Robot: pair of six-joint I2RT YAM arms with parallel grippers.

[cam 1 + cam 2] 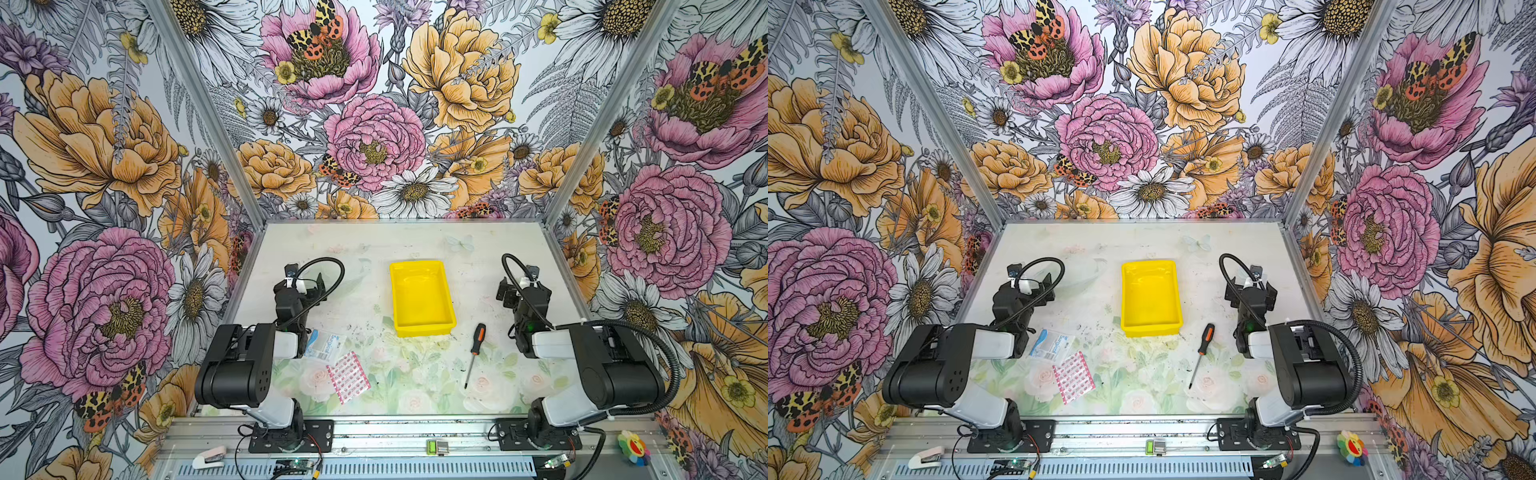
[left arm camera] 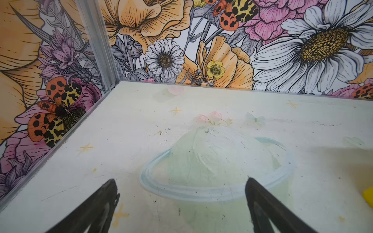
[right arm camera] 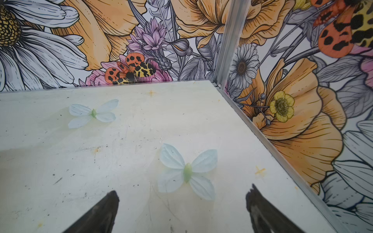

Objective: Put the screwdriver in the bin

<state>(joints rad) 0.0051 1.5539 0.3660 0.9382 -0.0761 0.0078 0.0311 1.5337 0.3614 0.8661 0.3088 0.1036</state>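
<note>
The screwdriver [image 1: 478, 340] [image 1: 1204, 338], with an orange-and-black handle and a thin shaft, lies flat on the table just right of the bin's near corner, its tip toward the front edge. The bin [image 1: 424, 330] [image 1: 1151, 329], a bright yellow tray, stands mid-table with nothing in it; one yellow corner [image 2: 368, 196] shows in the left wrist view. My left gripper [image 1: 305, 276] [image 1: 1034, 282] [image 2: 180, 180] hovers open over bare table left of the bin. Right of the bin, my right gripper [image 1: 517, 282] [image 1: 1250, 282] [image 3: 182, 189] is open too, holding nothing, behind the screwdriver.
A blue-and-white surgical packet [image 1: 324, 345] and a pink-checked packet [image 1: 348, 376] lie front left by the left arm. Flowered walls with metal posts close the table on three sides. A white stapler [image 1: 210, 457] and a colourful toy [image 1: 633, 446] sit on the front rail.
</note>
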